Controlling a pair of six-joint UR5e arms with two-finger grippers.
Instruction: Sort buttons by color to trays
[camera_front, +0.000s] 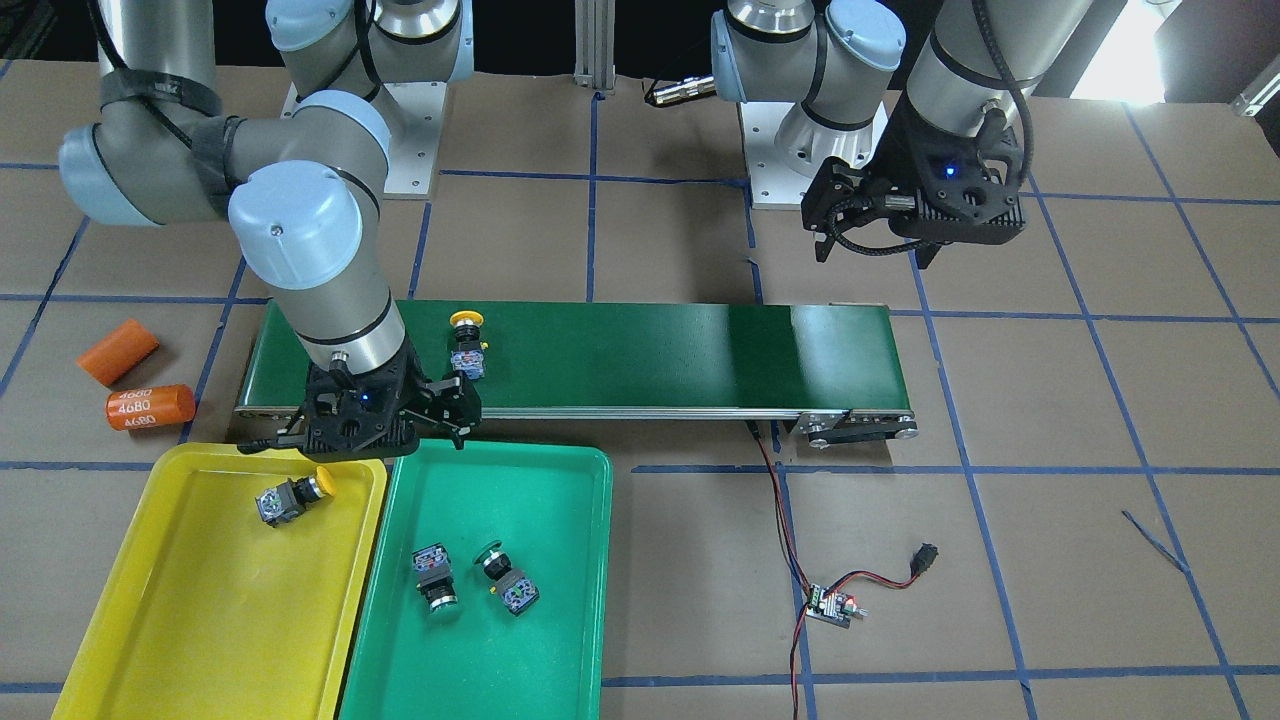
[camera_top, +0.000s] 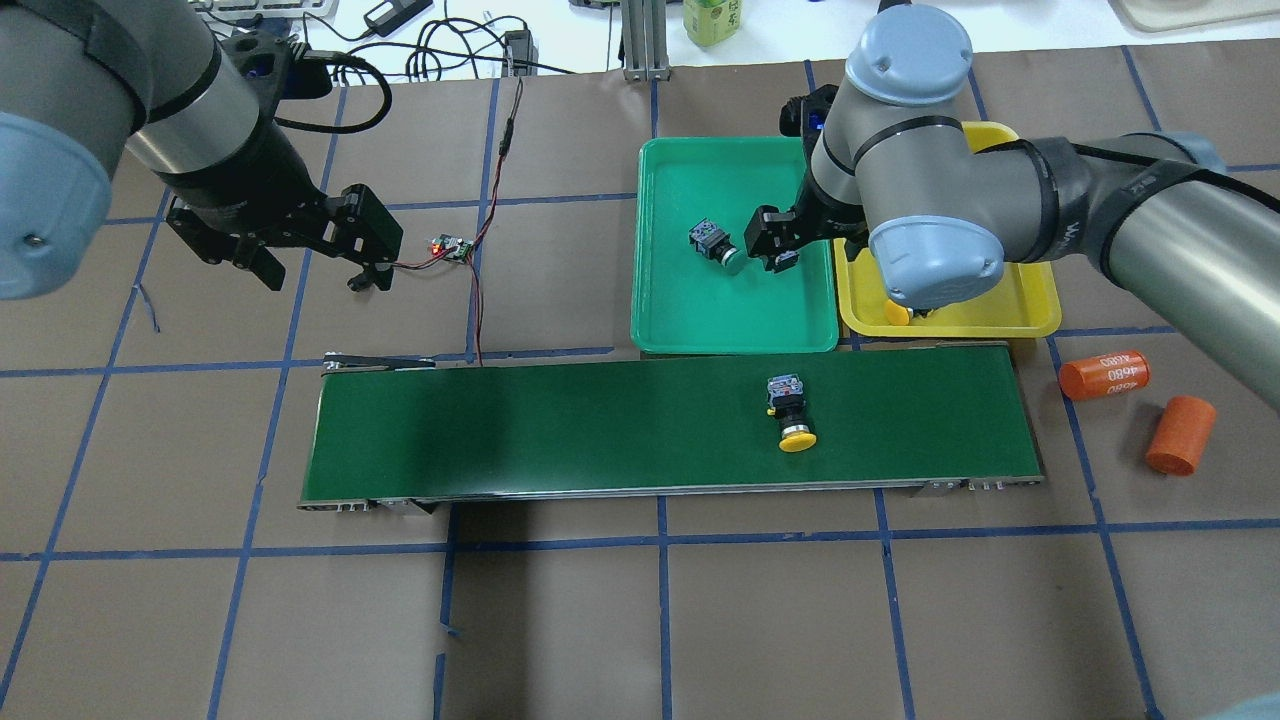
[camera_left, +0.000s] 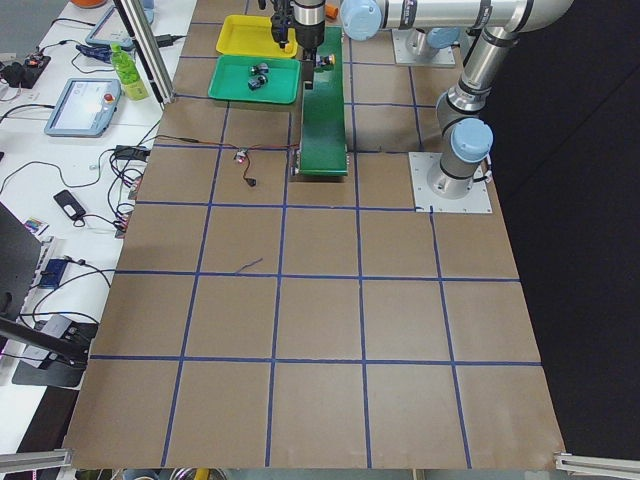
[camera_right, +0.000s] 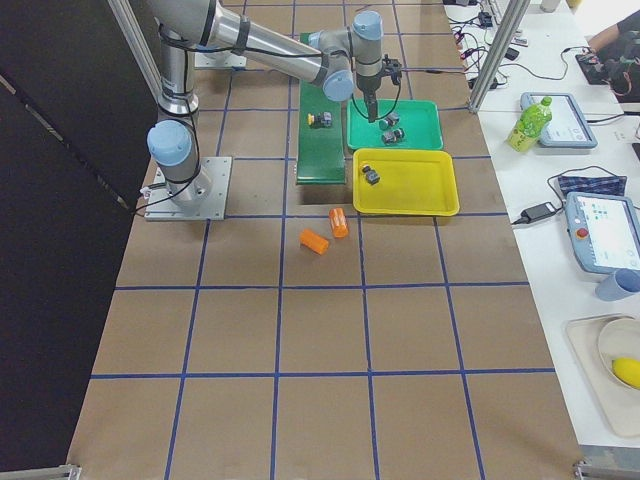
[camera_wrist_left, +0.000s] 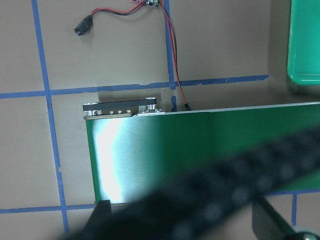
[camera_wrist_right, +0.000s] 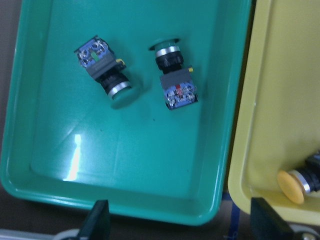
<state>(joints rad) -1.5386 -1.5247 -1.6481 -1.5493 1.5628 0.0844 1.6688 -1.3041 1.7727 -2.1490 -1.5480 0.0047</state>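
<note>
The last yellow button (camera_top: 788, 410) lies on its side on the conveyor belt (camera_top: 500, 430), while the right end effector (camera_wrist_right: 182, 222) hangs spread and empty over the edge of the green tray (camera_front: 560, 620), beside the yellow tray (camera_front: 200, 620). A pinch on that round cap might slip, or a sloppy release could land it in green.

The brown worktop (camera_top: 600, 620), gridded with blue tape, carries a long dark-green conveyor belt (camera_top: 600, 425). Seen from overhead, the green tray (camera_top: 690, 310) and yellow tray (camera_top: 1020, 300) lie side by side at the belt's 1 o'clock. Two orange cylinders (camera_top: 1103, 376) lie at 3 o'clock and a wired circuit board (camera_top: 452, 249) at 11 o'clock.
</note>
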